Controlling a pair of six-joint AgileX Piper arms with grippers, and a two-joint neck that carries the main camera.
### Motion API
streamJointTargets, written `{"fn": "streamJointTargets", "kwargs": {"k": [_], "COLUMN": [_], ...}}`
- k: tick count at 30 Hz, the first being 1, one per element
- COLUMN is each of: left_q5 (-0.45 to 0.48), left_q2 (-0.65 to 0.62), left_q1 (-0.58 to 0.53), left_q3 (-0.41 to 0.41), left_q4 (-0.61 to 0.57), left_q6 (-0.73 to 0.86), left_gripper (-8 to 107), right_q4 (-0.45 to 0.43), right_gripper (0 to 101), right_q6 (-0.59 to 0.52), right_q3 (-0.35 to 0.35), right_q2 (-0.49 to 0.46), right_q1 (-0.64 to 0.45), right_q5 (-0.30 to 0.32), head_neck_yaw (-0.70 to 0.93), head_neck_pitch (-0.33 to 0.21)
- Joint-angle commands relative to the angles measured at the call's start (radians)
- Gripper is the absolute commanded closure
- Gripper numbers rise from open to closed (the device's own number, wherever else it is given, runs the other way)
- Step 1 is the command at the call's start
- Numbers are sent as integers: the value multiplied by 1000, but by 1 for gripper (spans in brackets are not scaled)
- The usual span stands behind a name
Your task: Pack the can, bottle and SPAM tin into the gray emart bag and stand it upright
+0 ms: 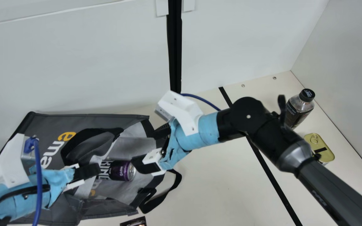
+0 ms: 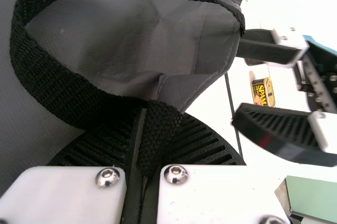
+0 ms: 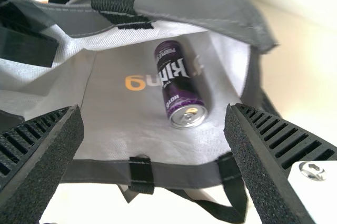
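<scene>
Evidently the packing is only about a third along, with one of three items in place. The can [image 1: 121, 170] lies on its side on the pale lining just within the mouth of the gray emart bag [image 1: 36, 128], which is itself lying down on the cream table [image 1: 225, 188]. In the left wrist view, the left gripper [image 2: 142, 124] is closed on the bag's black handle [image 2: 58, 87], the webbing pinched between its fingers, probably to keep the mouth spread. The right gripper [image 1: 145, 148] is at the opening beside the can, its fingers wide apart and holding nothing. Both other items are outside, well apart from the bag at the main view's right: the bottle [image 1: 297, 113] stands upright with its cap on, and the SPAM tin [image 1: 317, 142] sits near it, ring-pull lid up. So the bottle and the tin are left to pack, and after them comes standing the bag upright. The can may need to go deeper first, I judge, since so near the mouth it could roll out or block the next item.
</scene>
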Motion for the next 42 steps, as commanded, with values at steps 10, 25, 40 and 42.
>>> {"fn": "streamJointTargets", "kwargs": {"k": [10, 25, 40, 42], "left_q5": [0, 0, 0, 0], "left_q2": [0, 0, 0, 0], "left_q1": [0, 0, 0, 0], "left_q3": [0, 0, 0, 0], "left_q4": [0, 0, 0, 0], "left_q6": [0, 0, 0, 0], "left_gripper": [107, 107, 107, 107], "right_q4": [-69, -191, -384, -417], "right_gripper": [6, 6, 6, 6], "right_q6": [47, 107, 158, 168], "right_q3": [14, 15, -24, -30], "right_q2": [-111, -220, -266, -271], "right_q1": [-107, -314, -497, -514], "right_q5": [33, 63, 61, 58], "head_neck_yaw": [-1, -1, -1, -1], "head_neck_pitch": [-21, -21, -21, -21]}}
